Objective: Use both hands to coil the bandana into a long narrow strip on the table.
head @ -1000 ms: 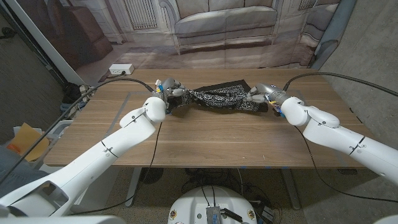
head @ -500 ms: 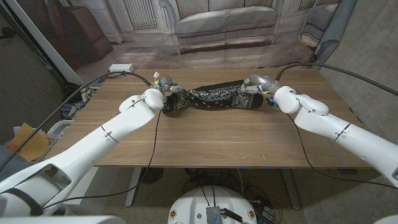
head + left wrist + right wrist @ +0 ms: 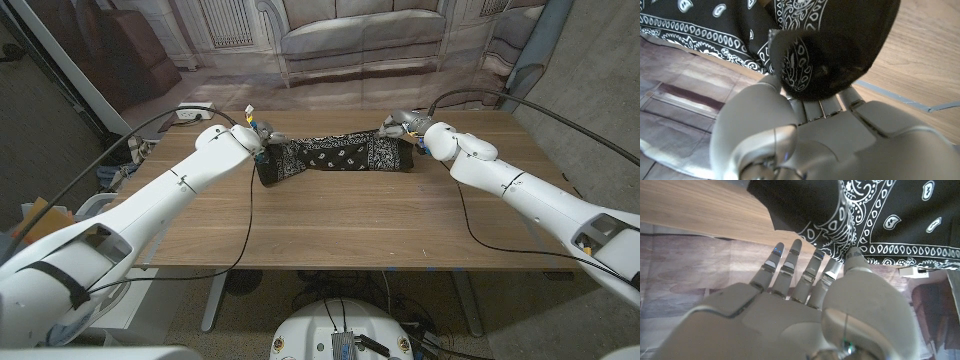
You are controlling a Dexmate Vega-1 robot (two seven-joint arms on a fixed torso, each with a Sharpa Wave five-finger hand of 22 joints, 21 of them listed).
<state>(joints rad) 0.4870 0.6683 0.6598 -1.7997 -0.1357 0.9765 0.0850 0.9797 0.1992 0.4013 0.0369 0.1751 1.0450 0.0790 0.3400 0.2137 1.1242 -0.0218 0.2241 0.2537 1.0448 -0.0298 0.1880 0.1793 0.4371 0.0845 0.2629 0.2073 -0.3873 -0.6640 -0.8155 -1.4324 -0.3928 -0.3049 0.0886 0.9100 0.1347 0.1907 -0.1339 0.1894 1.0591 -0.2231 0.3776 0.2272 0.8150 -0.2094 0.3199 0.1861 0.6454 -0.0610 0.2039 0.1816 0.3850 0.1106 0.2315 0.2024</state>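
Black paisley cotton bandana (image 3: 335,156): my left hand (image 3: 256,137) and right hand (image 3: 402,125) pinch its ends; roll both evenly, keeping tension.

Both hands farther back on the table, bandana (image 3: 335,157) now seemingly flatter, less bunched

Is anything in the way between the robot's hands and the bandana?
No. The left hand already grips one end of the bandana, and the right hand pinches the other. The table around the bandana shows no other objects.
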